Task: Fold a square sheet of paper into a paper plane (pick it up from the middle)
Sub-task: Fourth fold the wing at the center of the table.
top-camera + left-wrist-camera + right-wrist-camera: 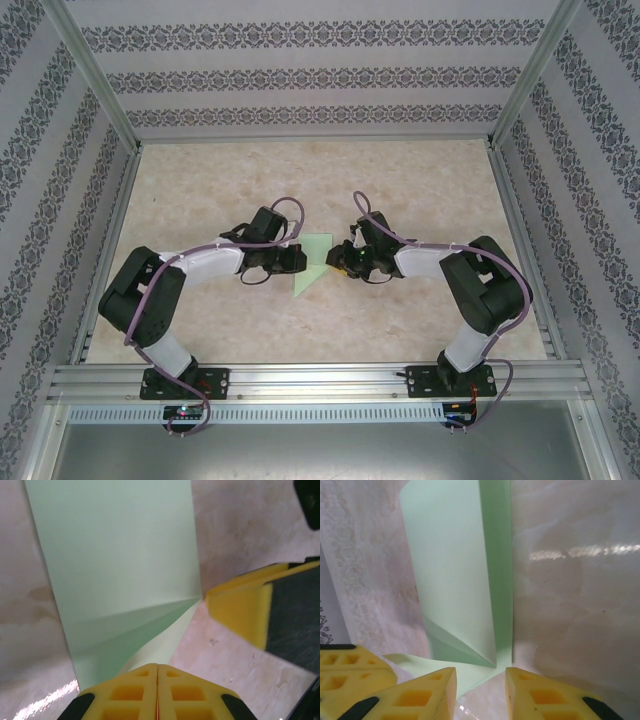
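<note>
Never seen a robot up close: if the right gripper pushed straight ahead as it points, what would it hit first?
Most likely the folded green paper, lying just ahead of the right gripper's open jaws; how high it stands is hard to judge.

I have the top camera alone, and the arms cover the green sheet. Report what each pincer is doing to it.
Observer: The left pincer is shut, and a pale flap of the square sheet of paper runs right into its tips.
Operator: Now the right one.
Observer: The right pincer is open, its jaws apart, with a folded corner of the sheet just ahead of the gap.
Operator: Give me the state of the fold.
Observer: One flap lies folded over, leaving a darker green strip bare along one side, and a diagonal crease runs down to that corner.
</note>
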Motion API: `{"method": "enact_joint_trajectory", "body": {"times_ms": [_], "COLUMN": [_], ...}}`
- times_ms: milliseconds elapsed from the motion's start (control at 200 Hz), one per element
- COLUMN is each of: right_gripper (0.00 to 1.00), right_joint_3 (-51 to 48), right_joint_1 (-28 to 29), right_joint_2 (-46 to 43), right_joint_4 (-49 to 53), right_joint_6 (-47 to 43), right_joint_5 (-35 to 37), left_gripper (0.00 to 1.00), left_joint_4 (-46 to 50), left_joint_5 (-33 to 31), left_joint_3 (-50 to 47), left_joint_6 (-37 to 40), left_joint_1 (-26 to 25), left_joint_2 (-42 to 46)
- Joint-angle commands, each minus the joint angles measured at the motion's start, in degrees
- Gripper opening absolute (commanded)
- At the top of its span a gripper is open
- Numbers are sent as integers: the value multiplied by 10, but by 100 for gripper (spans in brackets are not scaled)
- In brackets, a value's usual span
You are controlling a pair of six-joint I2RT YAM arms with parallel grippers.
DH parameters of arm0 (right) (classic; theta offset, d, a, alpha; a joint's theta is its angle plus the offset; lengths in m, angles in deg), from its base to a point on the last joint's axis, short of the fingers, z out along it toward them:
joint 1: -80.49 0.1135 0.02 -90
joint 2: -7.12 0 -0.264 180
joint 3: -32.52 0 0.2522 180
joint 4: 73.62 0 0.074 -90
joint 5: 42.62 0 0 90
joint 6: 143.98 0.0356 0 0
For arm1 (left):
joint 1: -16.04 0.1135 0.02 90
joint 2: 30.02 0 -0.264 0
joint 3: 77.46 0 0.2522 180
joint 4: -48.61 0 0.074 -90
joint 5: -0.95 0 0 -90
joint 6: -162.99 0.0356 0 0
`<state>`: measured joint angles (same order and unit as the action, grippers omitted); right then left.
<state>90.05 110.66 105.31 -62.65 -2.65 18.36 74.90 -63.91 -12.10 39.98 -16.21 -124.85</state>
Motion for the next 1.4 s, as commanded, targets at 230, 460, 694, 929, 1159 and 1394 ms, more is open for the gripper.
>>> {"method": "enact_joint_trajectory", "body": {"times_ms": [230, 460, 694, 929, 1159, 1394], "right_gripper": [34, 35, 35, 35, 31, 30], "right_joint_3": [1, 6, 17, 44, 71, 76], "right_joint_1": [14, 22, 32, 36, 36, 37], "right_joint_2": [16, 26, 32, 43, 67, 75], "right_joint_4": [-29, -51, -65, -38, -5, 14], "right_joint_6": [19, 22, 14, -28, -45, -60], "right_joint_5": [7, -5, -19, -23, -19, -24], "left_gripper": [8, 8, 7, 7, 7, 8], "left_joint_4": [24, 26, 39, 36, 34, 30], "left_joint_5": [-11, -19, -27, -25, -24, -24], "left_joint_3": [13, 12, 18, 18, 16, 12], "left_joint_6": [23, 28, 35, 35, 33, 31], "left_joint_1": [9, 9, 9, 8, 9, 8], "left_joint_2": [-39, -49, -63, -64, -59, -48]}}
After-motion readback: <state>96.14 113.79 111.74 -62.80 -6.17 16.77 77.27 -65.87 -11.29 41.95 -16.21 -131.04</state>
